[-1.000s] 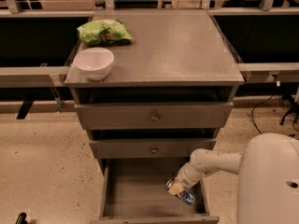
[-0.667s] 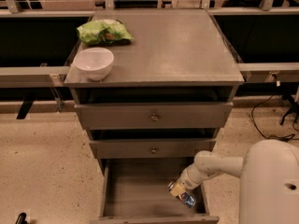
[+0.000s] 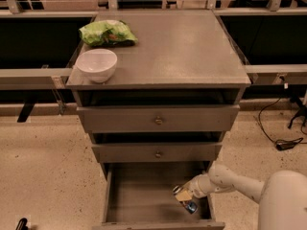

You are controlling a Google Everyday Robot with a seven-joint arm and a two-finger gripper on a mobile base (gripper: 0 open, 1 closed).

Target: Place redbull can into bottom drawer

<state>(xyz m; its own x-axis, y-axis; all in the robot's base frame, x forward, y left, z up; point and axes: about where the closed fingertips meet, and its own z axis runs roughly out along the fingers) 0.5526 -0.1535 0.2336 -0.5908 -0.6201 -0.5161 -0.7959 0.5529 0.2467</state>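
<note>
The bottom drawer (image 3: pixel 141 195) is pulled open and shows a plain wooden floor. My gripper (image 3: pixel 183 197) reaches in from the right, low inside the drawer's right front corner. It is shut on the redbull can (image 3: pixel 190 206), a small blue-and-silver can that sits tilted at the fingertips, just above or on the drawer floor. My white arm (image 3: pixel 230 181) runs over the drawer's right wall.
Two shallower drawers with round knobs, the upper one (image 3: pixel 158 119) and the middle one (image 3: pixel 158 153), are slightly open above. On the cabinet top stand a white bowl (image 3: pixel 97 64) and a green crinkly bag (image 3: pixel 107 32). A black cable (image 3: pixel 283 143) lies on the floor at right.
My arm has shifted slightly to the right and lower. The gripper stays with the can in the drawer's right front corner.
</note>
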